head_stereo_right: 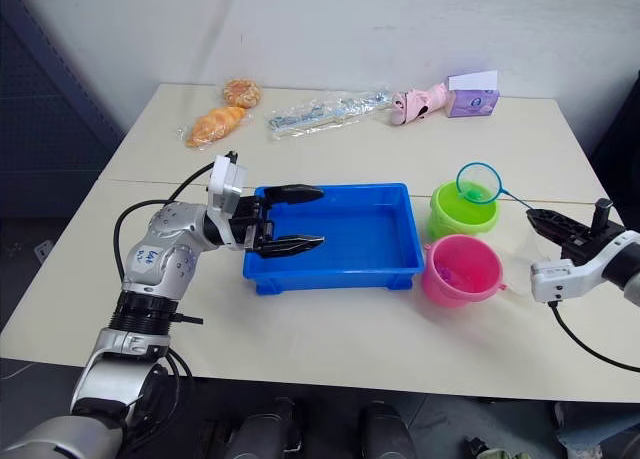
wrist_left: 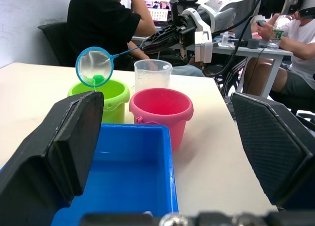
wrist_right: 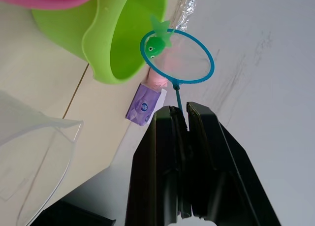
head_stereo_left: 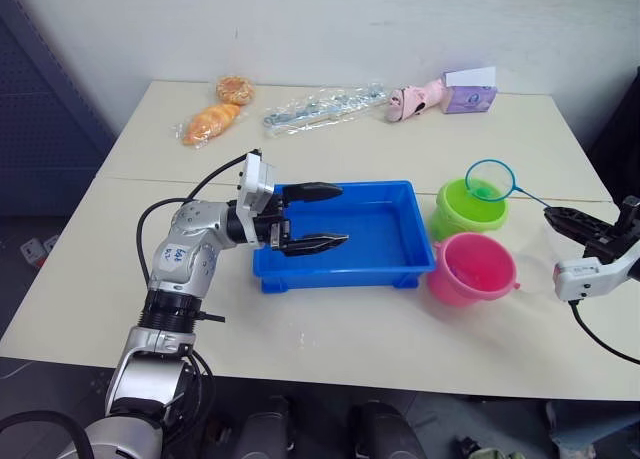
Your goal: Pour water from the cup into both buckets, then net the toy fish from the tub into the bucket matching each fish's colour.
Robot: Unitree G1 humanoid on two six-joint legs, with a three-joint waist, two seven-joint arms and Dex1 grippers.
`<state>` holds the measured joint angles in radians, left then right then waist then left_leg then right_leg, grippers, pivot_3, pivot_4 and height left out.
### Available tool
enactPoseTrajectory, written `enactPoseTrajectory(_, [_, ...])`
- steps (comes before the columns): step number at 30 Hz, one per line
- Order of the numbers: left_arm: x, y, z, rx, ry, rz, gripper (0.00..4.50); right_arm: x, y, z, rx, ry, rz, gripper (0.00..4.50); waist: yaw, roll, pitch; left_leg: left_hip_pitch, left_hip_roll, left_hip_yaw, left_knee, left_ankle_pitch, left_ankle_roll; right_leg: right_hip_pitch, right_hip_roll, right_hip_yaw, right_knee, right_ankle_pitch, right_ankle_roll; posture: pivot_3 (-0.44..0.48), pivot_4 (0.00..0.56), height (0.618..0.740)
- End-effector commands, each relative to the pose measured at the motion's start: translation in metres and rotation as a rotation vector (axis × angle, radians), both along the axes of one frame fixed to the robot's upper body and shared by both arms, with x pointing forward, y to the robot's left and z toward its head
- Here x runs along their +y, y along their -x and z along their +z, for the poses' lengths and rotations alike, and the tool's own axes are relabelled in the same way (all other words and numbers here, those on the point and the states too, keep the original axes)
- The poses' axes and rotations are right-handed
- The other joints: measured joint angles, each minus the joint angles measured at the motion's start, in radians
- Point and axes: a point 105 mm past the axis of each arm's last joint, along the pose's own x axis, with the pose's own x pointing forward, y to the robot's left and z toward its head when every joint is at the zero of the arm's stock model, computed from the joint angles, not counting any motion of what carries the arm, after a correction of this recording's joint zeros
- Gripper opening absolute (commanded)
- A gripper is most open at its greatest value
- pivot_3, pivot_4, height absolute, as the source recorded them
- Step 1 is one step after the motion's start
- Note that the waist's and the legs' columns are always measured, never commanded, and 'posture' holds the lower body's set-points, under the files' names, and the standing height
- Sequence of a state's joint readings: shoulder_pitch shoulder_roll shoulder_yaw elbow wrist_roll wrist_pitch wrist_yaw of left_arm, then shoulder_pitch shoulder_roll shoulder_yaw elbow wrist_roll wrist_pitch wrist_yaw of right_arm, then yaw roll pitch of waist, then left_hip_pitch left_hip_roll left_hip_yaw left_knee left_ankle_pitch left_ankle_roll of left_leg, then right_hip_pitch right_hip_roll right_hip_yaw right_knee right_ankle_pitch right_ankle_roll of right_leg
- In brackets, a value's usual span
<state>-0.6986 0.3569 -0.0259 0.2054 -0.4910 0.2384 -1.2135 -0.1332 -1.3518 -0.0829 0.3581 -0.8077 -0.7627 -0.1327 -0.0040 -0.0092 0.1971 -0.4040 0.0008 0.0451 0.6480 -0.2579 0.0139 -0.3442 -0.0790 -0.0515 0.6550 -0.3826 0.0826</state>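
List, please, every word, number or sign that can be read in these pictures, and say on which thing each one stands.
No text can be read.
Purple box at the table's far edge: a round mark, too small to read.
Left arm's silver shell: small blue lettering, too blurred to read.
Clear cup: faint markings, not legible.
Screen behind the person: illegible.

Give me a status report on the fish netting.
Right gripper shut on thin net handle; light blue ring net holds a green toy fish over lime green pail. Left gripper open above blue tub. Nothing blocking.
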Motion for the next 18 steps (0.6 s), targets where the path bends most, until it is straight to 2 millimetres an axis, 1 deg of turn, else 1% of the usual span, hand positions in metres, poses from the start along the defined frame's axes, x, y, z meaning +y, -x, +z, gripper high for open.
enactPoseTrajectory(1, [-0.001, 0.005, 0.007, -0.042, 0.015, -0.009, 4.44, 0.004, -0.001, 0.024, -0.08, 0.033, 0.03, 0.0, -0.001, 0.0, 0.0, 0.0, 0.0, 0.0, 0.0, 0.0, 0.0, 0.0, 0.0, 0.0, 0.0, 0.0, 0.0, 0.0, 0.15, 0.74])
enactPoseTrajectory(3, [-0.002, 0.005, 0.007, -0.041, 0.015, -0.01, 4.44, 0.007, 0.0, 0.024, -0.086, 0.038, 0.046, 0.0, 0.0, 0.0, 0.0, 0.0, 0.0, 0.0, 0.0, 0.0, 0.0, 0.0, 0.0, 0.0, 0.0, 0.0, 0.0, 0.0, 0.15, 0.74])
enactPoseTrajectory(5, [-0.003, 0.005, 0.007, -0.04, 0.017, -0.009, 4.44, 0.009, 0.001, 0.028, -0.13, 0.048, 0.067, 0.0, 0.0, 0.0, 0.0, 0.0, 0.0, 0.0, 0.0, 0.0, 0.0, 0.0, 0.0, 0.0, 0.0, 0.0, 0.0, 0.0, 0.15, 0.74])
enactPoseTrajectory(7, [-0.003, 0.004, 0.007, -0.04, 0.02, -0.009, 4.44, 0.019, 0.003, 0.012, -0.09, 0.068, 0.123, 0.0, 0.001, 0.0, 0.0, 0.0, 0.0, 0.0, 0.0, 0.0, 0.0, 0.0, 0.0, 0.0, 0.0, 0.0, 0.0, 0.0, 0.15, 0.74])
enactPoseTrajectory(8, [-0.004, 0.005, 0.007, -0.039, 0.022, -0.011, 4.44, 0.022, 0.007, -0.003, -0.037, 0.087, 0.149, 0.0, 0.001, 0.0, 0.0, 0.0, 0.0, 0.0, 0.0, 0.0, 0.0, 0.0, 0.0, 0.0, 0.0, 0.0, 0.0, 0.0, 0.15, 0.74])
enactPoseTrajectory(9, [-0.006, 0.005, 0.007, -0.039, 0.023, -0.014, 4.44, 0.02, 0.008, -0.012, -0.009, 0.081, 0.145, 0.0, 0.001, 0.0, 0.0, 0.0, 0.0, 0.0, 0.0, 0.0, 0.0, 0.0, 0.0, 0.0, 0.0, 0.0, 0.0, 0.0, 0.15, 0.74])
enactPoseTrajectory(10, [-0.006, 0.006, 0.007, -0.039, 0.023, -0.018, 4.44, 0.011, 0.007, -0.01, -0.027, 0.093, 0.115, 0.0, 0.001, 0.0, 0.0, 0.0, 0.0, 0.0, 0.0, 0.0, 0.0, 0.0, 0.0, 0.0, 0.0, 0.0, 0.0, 0.0, 0.15, 0.74])
enactPoseTrajectory(12, [-0.006, 0.005, 0.008, -0.041, 0.025, -0.016, 4.44, -0.005, 0.002, 0.006, -0.096, 0.094, 0.046, 0.0, 0.001, 0.001, 0.0, 0.0, -0.001, 0.0, 0.0, 0.0, 0.0, 0.0, 0.0, 0.0, 0.0, 0.0, 0.0, 0.0, 0.15, 0.74])
enactPoseTrajectory(13, [-0.006, 0.005, 0.008, -0.04, 0.027, -0.012, 4.44, -0.008, 0.001, 0.011, -0.111, 0.1, 0.037, 0.0, 0.001, 0.001, 0.0, 0.0, -0.001, 0.001, 0.0, 0.0, 0.0, -0.001, -0.001, 0.001, 0.0, 0.0, 0.0, 0.0, 0.15, 0.74])
enactPoseTrajectory(16, [-0.005, 0.005, 0.008, -0.04, 0.026, -0.01, 4.44, -0.008, 0.001, 0.007, -0.087, 0.101, 0.048, 0.0, 0.0, 0.001, 0.0, 0.0, -0.001, 0.001, 0.0, 0.0, 0.0, -0.001, 0.0, 0.001, 0.0, 0.0, 0.0, 0.0, 0.15, 0.74])
enactPoseTrajectory(18, [-0.006, 0.005, 0.008, -0.042, 0.03, -0.009, 4.44, -0.009, 0.0, 0.01, -0.107, 0.077, 0.03, 0.0, -0.002, 0.001, 0.0, 0.0, 0.0, 0.001, -0.001, 0.001, 0.0, -0.001, 0.001, 0.001, 0.0, 0.0, 0.0, 0.0, 0.15, 0.74])
